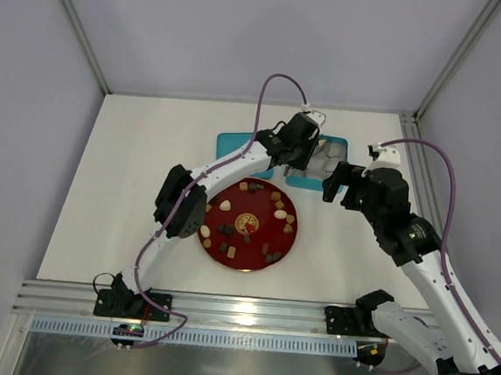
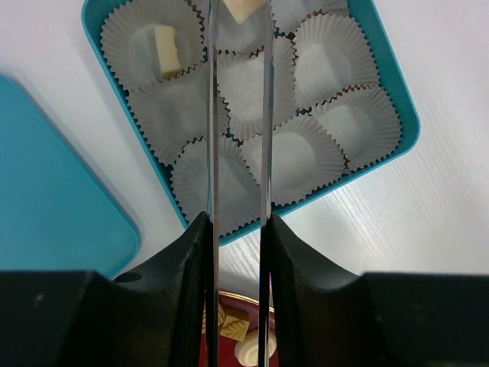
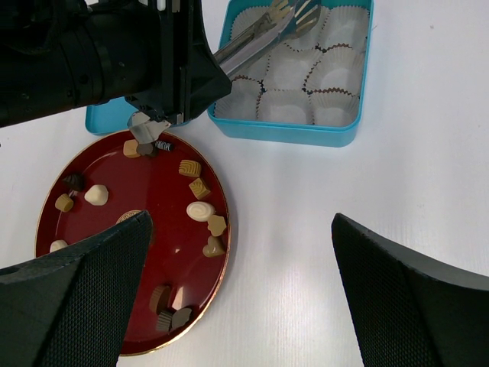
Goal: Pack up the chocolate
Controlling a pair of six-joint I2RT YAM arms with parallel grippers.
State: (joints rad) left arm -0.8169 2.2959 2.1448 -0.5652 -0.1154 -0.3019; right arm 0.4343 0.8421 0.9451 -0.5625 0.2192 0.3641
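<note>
**Chocolate Held Over the Box**

The white table carried a red plate and, just beyond it, a teal box of paper cups. The right gripper hung above with its fingers spread wide. The left gripper pinched a white piece with tongs over the box. Most chocolates lay on the plate, one in a cup.

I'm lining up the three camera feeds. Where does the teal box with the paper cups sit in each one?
Top external: the box is at the far centre of the table, partly covered.
Left wrist: the box fills the upper middle, tilted.
Right wrist: the box is at the top, right of centre.
Shared landmark: the teal lid lying beside it.
</note>
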